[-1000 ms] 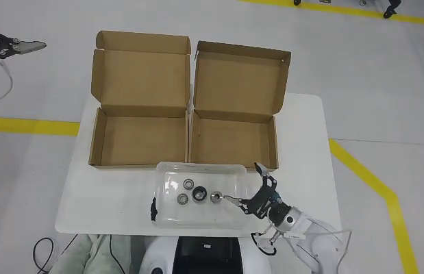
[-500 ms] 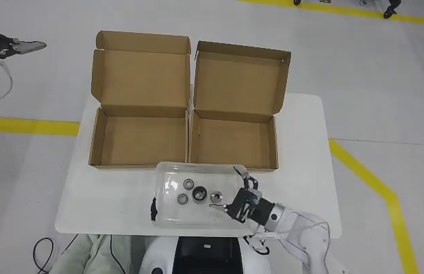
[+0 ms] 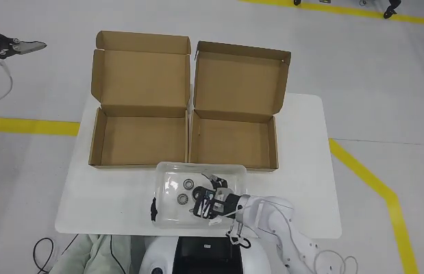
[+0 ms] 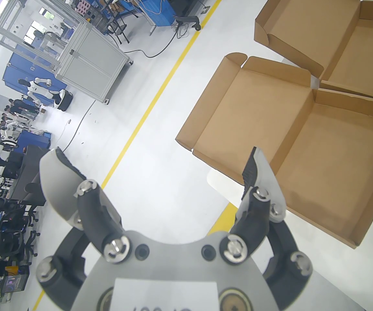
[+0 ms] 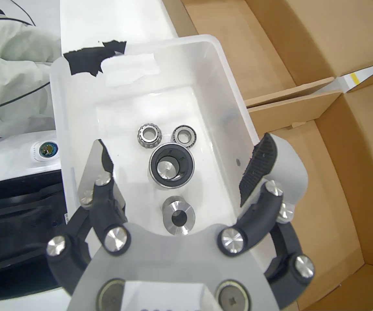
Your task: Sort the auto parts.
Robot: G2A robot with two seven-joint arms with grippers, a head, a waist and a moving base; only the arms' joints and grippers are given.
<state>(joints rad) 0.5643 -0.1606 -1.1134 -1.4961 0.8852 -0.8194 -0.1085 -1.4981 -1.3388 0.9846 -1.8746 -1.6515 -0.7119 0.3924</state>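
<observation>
A clear plastic bin (image 3: 169, 179) (image 5: 228, 75) at the table's front edge holds the auto parts. In the right wrist view they are two small tapered bearings (image 5: 149, 134) (image 5: 184, 135), a large black-ringed bearing (image 5: 160, 155) and a metal bushing (image 5: 178, 216). My right gripper (image 3: 209, 197) (image 5: 181, 160) hangs open just above the bin, its fingers straddling the large bearing and holding nothing. My left gripper (image 4: 155, 160) is open and empty, high in the air off the table's left side, facing the two cardboard boxes.
Two open, empty cardboard boxes (image 3: 140, 140) (image 3: 232, 142) stand side by side behind the bin, lids folded back. The white table (image 3: 301, 137) is bare to the right. Black tape (image 5: 92, 58) marks the bin's rim.
My right gripper has moved left from the bin's right end to a spot over the parts in the bin. The parts and boxes have not moved.
</observation>
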